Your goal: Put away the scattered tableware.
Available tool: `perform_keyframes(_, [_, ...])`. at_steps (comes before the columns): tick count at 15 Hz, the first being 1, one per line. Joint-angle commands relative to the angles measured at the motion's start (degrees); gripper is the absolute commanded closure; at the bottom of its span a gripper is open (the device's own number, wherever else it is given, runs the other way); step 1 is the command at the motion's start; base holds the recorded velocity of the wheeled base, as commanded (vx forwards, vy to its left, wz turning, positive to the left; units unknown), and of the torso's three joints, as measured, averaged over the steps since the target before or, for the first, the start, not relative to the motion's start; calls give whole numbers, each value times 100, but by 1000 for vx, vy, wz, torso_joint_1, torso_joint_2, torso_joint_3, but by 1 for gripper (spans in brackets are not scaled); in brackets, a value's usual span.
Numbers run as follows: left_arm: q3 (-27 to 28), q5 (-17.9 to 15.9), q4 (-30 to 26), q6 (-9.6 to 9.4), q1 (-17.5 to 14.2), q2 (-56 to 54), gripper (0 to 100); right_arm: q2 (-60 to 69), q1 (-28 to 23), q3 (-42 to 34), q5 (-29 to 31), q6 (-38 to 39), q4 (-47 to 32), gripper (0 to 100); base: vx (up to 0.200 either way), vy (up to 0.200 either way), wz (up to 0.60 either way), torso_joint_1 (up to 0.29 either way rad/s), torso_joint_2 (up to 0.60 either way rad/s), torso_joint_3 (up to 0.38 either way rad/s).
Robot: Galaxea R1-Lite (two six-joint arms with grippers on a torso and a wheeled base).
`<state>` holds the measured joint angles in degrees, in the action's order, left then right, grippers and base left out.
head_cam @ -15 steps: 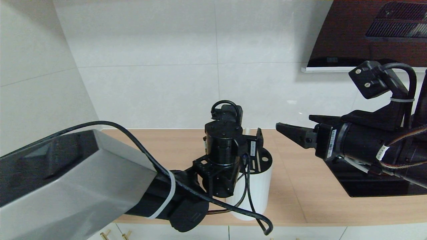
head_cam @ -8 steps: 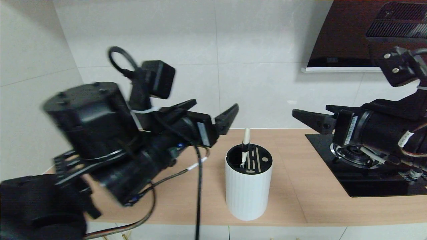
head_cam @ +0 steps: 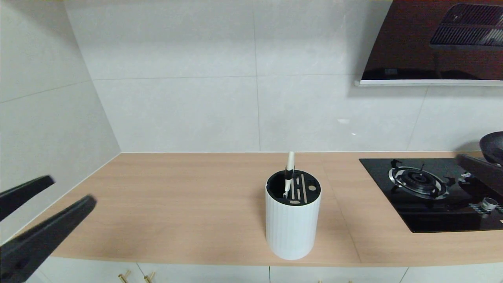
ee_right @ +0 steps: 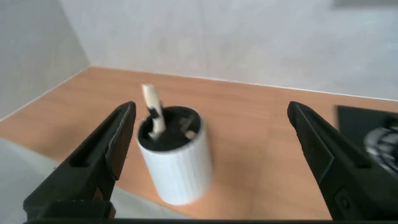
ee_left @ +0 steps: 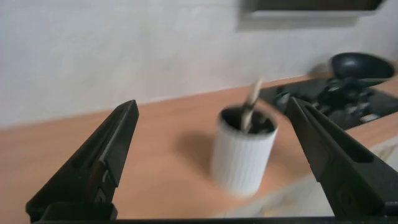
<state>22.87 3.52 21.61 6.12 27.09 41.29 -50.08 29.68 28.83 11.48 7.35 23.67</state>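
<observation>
A white ribbed utensil holder [head_cam: 291, 224] with a black slotted top stands near the front edge of the wooden counter [head_cam: 177, 204]. One utensil with a cream handle [head_cam: 289, 165] sticks up out of it, leaning slightly. My left gripper [head_cam: 72, 189] is at the far lower left, well away from the holder, open and empty. The left wrist view has the holder [ee_left: 242, 158] and the handle [ee_left: 252, 102] between its open gripper [ee_left: 211, 106]. In the right wrist view the right gripper [ee_right: 211, 109] is open and empty, held back from the holder [ee_right: 177, 165] and its handle [ee_right: 151, 106].
A black gas stove [head_cam: 428, 196] is set into the counter at the right, with a dark pan [head_cam: 493, 143] at its far right edge. A range hood [head_cam: 436, 39] hangs above. Tiled walls close off the back and left.
Both arms have pulled back from over the holder. The left one moved to the lower left of the head view; the right one left the head view to the right. The utensil stays in the holder.
</observation>
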Motion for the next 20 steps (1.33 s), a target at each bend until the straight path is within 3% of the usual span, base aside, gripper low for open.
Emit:
perform_keyframes(1, [-116,-133,-2205,12,-1039,-2679,0,2125,-877,-853,-59,-6,-794,0,0,0,0,0,0,0])
perform_keyframes(4, [-204,-159,-2566,12,-1496,-3487,0,3347,-1290,-818,-85,-102,-1998,0,0,0,0,0,0,0])
perform_keyframes(7, [-309,263,-2566,3,-1698,-3575,0,4278,-1887,-862,-129,-304,-2657,0,0,0,0,0,0,0])
perform_keyframes(8, [-327,289,-2557,-32,-1900,-3575,0,4437,-2107,-923,-199,-304,-2868,0,0,0,0,0,0,0])
perform_keyframes(10, [-406,272,-2566,-23,-2436,-3681,0,4445,-2406,-1099,-173,-243,-2824,0,0,0,0,0,0,0])
perform_keyframes(11, [-415,263,-2583,-23,-2489,-3725,0,4454,-2432,-1116,-164,-243,-2816,0,0,0,0,0,0,0])
perform_keyframes(12, [-591,96,-2706,-102,-2674,-4129,0,4744,-2968,-1292,-331,-278,-2772,0,0,0,0,0,0,0])
perform_keyframes(14, [-863,447,-2698,-14,-2700,-4129,0,4841,-3039,-1679,-551,-260,-2649,0,0,0,0,0,0,0])
perform_keyframes(16, [-1443,465,-2566,-120,-2700,-4129,0,4999,-2995,-2083,-586,-304,-2315,0,0,0,0,0,0,0])
perform_keyframes(18, [-2287,447,-1748,-296,-2700,-4129,0,4999,-2995,-2496,-683,-366,-1928,0,0,0,0,0,0,0])
perform_keyframes(20, [-2287,447,-1959,-489,-2700,-4129,0,4999,-2995,-2883,-762,-524,-1735,0,0,0,0,0,0,0])
